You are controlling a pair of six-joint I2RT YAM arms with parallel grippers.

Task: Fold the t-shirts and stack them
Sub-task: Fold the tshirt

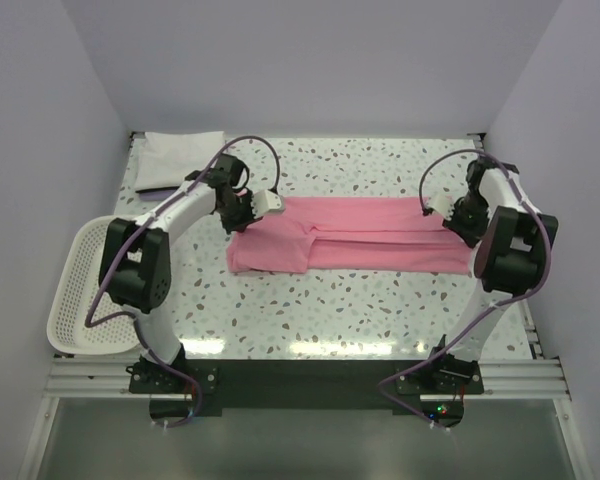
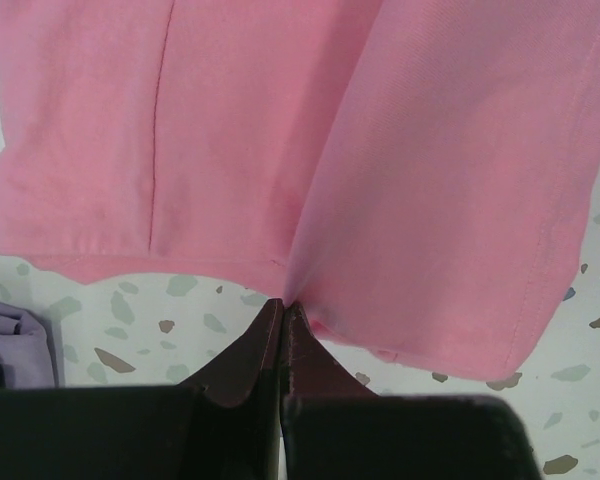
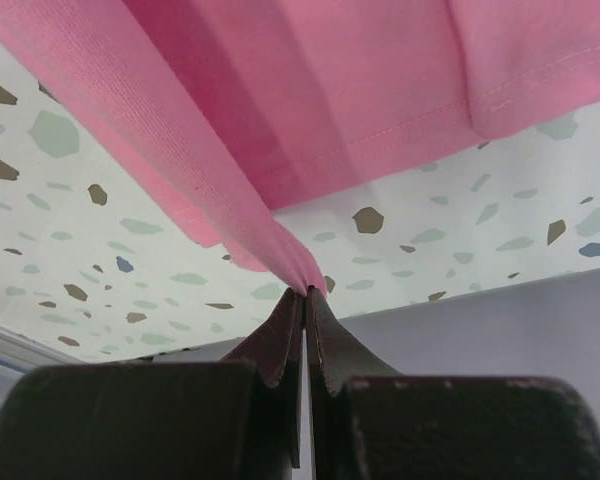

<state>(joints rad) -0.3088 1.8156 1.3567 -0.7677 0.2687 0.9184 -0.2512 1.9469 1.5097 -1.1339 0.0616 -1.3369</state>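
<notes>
The pink t-shirt [image 1: 360, 238] lies as a long folded band across the middle of the speckled table. My left gripper [image 1: 242, 208] is shut on its left end; in the left wrist view the fingertips [image 2: 283, 306] pinch the pink cloth [image 2: 280, 130] at its edge. My right gripper [image 1: 458, 218] is shut on its right end; in the right wrist view the tips [image 3: 306, 293] pinch a bunched pink fold [image 3: 210, 190] lifted off the table. The white t-shirt [image 1: 180, 158] lies folded as a rectangle at the back left corner.
A white mesh basket [image 1: 85, 290] hangs at the table's left edge, beside the left arm. Grey walls close in the table [image 1: 310, 310] on the left, right and back. A folded lilac cloth [image 2: 15, 335] shows at the lower left of the left wrist view.
</notes>
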